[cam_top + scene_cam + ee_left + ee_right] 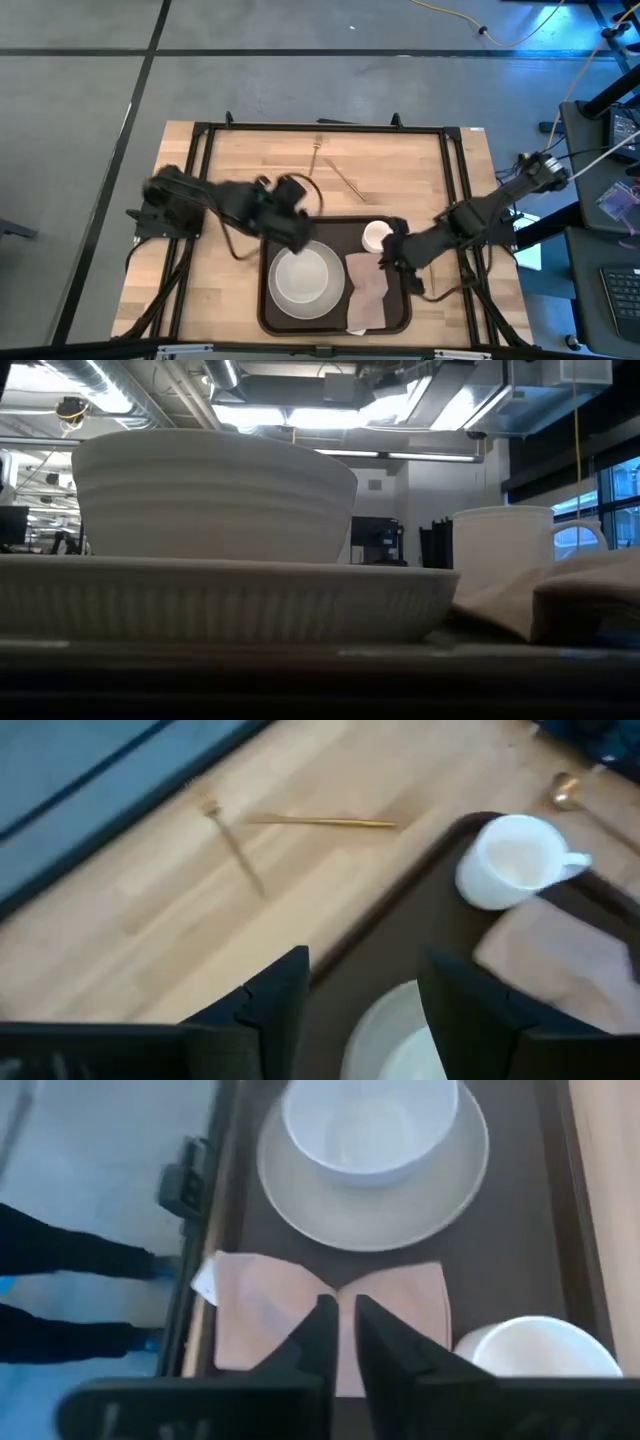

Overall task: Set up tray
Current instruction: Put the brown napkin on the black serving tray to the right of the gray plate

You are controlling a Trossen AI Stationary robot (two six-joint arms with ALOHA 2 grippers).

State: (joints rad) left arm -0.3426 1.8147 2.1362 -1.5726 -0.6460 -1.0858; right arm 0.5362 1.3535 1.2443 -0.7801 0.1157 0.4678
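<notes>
I'm looking down on a pale wooden table point(250, 180) framed by dark rails, standing on a grey floor; from table height the room behind shows ceiling ducts, strip lights and windows at the right; the tray point(400, 318) sits at six o'clock on the table, against the near edge. On it, a white plate point(330, 295) carries a white bowl point(300, 277) toward nine o'clock of the tray; a white mug point(376, 236) stands at about one o'clock of the tray; a pale napkin point(366, 290) lies at three o'clock of the plate, one end reaching the tray's near rim. Off the tray, at twelve o'clock on the table, a gold fork point(314, 157) and a thin gold utensil point(345, 180) lie on bare wood, apart from each other. The left gripper point(296, 228) hangs over the tray's far left corner, just above the bowl's far edge, fingers partly open and empty; its arm covers part of the plate from overhead. The right gripper point(387, 260) is over the napkin beside the mug, fingers nearly together; whether they pinch the cloth I cannot tell.
</notes>
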